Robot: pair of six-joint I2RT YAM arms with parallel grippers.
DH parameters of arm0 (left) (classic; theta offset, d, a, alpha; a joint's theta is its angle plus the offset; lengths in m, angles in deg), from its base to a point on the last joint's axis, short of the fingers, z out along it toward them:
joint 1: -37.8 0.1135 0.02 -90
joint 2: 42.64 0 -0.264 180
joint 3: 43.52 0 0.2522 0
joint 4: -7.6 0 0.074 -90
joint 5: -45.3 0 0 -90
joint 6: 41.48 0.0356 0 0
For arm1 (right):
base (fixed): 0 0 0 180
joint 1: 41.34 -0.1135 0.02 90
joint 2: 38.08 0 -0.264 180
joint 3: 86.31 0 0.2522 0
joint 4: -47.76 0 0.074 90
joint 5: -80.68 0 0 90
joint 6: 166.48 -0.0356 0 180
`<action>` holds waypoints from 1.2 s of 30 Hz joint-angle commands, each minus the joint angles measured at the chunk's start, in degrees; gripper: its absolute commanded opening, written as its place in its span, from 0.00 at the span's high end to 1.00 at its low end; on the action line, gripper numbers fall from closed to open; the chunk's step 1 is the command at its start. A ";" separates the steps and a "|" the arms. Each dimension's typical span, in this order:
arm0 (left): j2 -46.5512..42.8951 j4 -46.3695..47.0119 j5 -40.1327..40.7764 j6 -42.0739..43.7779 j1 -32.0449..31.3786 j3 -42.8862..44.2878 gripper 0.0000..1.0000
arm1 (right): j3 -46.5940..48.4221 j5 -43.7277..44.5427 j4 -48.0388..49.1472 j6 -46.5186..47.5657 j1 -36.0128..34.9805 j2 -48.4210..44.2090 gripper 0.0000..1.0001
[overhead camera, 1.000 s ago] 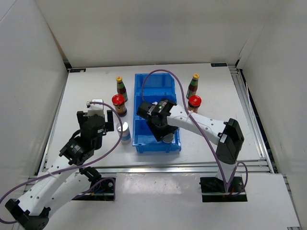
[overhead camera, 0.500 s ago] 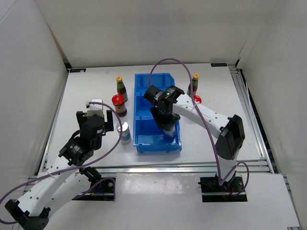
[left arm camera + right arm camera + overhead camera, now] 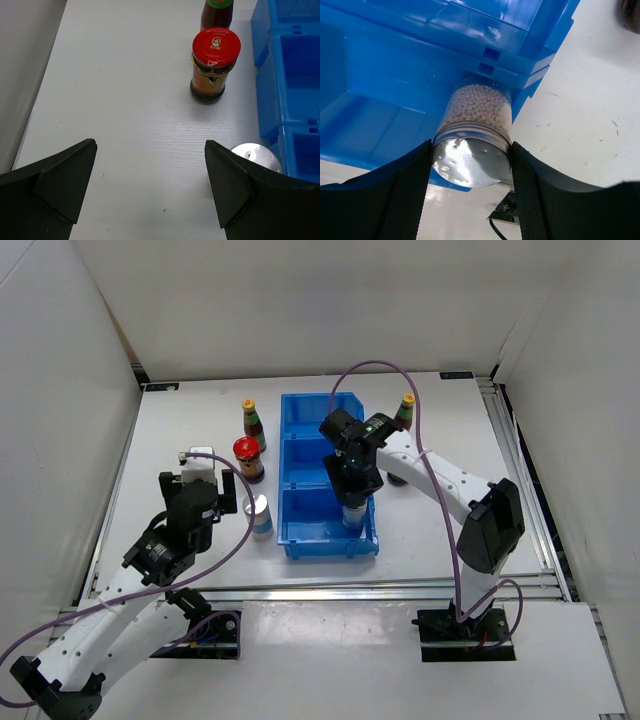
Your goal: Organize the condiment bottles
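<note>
My right gripper [image 3: 352, 504] is shut on the silver top of a white-bead bottle [image 3: 476, 111], holding it tilted over the near compartment of the blue bin [image 3: 300, 540]; its pads [image 3: 407, 190] press both sides of the lid. A second silver-topped bottle [image 3: 259, 515] stands left of the bin, beside my open left gripper [image 3: 200, 485], whose right finger [image 3: 235, 185] is just short of the silver top [image 3: 256, 156]. A red-lidded jar [image 3: 216, 65] and a slim yellow-capped bottle [image 3: 252, 420] stand further back. Another yellow-capped bottle [image 3: 405, 410] stands right of the bin.
The blue bin [image 3: 395, 75] has three compartments in a row, front to back. White walls enclose the table on the left, back and right. The right arm [image 3: 440, 485] stretches over the table right of the bin. A purple cable loops above the bin.
The right arm has swung its wrist to the right and back while keeping the bottle over the bin's near compartment. It now covers the red-lidded jar on the right. The left arm has not moved.
</note>
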 commanded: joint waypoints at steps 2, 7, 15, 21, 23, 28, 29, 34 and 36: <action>-0.49 0.76 0.74 0.26 -0.25 -0.51 0.00 | -2.20 -4.51 3.07 -0.53 0.60 -0.65 0.52; -0.49 0.76 0.74 0.26 -0.25 -0.51 0.00 | -2.73 -5.13 3.59 -0.53 1.12 -1.18 0.40; -0.49 0.76 0.74 0.26 -0.25 -0.51 0.00 | -3.87 -2.94 5.00 -1.67 1.12 -4.16 0.01; 0.04 0.76 0.74 0.26 -0.25 -0.51 0.00 | -0.72 6.20 6.06 -2.19 0.51 -8.29 0.01; 0.04 0.76 0.74 0.26 -0.25 -0.51 0.00 | 0.95 9.36 6.06 -2.20 -0.02 -9.61 0.01; 0.04 -0.99 -2.59 -2.10 -0.25 0.54 0.00 | 1.51 23.68 5.54 -8.15 -2.90 -15.39 0.01; -0.57 -1.00 -3.82 -2.63 -0.25 1.07 0.00 | -0.43 25.70 5.53 -10.26 -3.62 -16.99 0.01; -0.50 -0.49 -16.91 -2.02 -0.25 4.31 0.00 | -20.70 40.20 15.69 -25.66 -14.14 -32.95 0.01; 0.91 0.14 -21.73 -2.02 -0.25 5.20 0.00 | -30.97 40.75 25.60 -23.48 -15.66 -38.59 0.01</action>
